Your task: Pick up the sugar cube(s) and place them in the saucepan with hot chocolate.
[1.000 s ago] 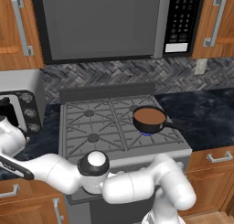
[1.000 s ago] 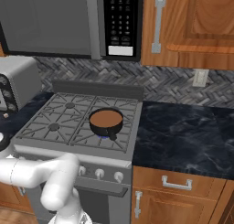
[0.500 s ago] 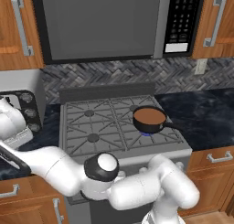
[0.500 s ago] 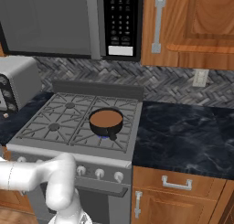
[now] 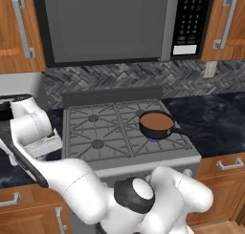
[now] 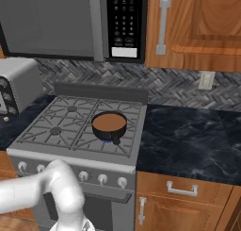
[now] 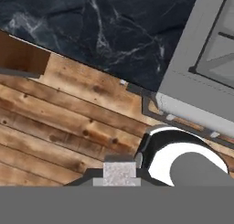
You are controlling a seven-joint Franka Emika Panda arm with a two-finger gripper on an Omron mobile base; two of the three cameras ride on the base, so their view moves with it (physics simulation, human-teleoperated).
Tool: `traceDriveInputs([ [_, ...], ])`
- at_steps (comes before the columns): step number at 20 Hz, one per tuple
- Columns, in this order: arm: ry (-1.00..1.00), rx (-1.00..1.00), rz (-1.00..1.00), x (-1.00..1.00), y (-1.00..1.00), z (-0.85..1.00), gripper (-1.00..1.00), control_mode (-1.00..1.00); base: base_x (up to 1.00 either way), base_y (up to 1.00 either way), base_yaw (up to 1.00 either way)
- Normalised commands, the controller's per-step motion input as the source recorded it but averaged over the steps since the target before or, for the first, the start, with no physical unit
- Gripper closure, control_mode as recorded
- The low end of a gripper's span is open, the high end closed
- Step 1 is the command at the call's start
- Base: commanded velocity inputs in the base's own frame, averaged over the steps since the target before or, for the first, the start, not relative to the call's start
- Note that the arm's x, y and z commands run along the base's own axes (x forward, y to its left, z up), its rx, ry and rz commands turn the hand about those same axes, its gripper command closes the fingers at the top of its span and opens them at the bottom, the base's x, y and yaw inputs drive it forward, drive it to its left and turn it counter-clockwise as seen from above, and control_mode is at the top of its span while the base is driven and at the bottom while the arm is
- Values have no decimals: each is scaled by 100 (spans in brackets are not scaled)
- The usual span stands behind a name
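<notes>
Saucepan with hot chocolate [image 5: 156, 124] sits on stove's [image 5: 110, 132] front rt burner, near the edge; counter [image 6: 188, 140] beside it is open. Your fingers are shut, holding a sugar cube.

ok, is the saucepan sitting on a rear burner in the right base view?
No, the saucepan stands on the stove's front right burner, blue flame under it, its handle pointing toward the front edge.

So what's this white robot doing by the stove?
The white robot arm is swung out to the left of the grey gas stove, over the dark marble counter. Its tool is shut on a small off-white sugar cube. The small dark saucepan of brown hot chocolate sits on a right burner of the stove, over a blue flame, awaiting the cube.
</notes>
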Motion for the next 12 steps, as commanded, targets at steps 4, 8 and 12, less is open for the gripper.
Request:
traceDriveInputs([
  [4,-15,0,-27,-57,-100,7,100,-100,0,0,0],
  [8,-18,0,-25,-36,-100,29,100,-100,0,0,0],
  [12,-22,0,-16,-5,-100,47,100,-100,0,0,0],
])
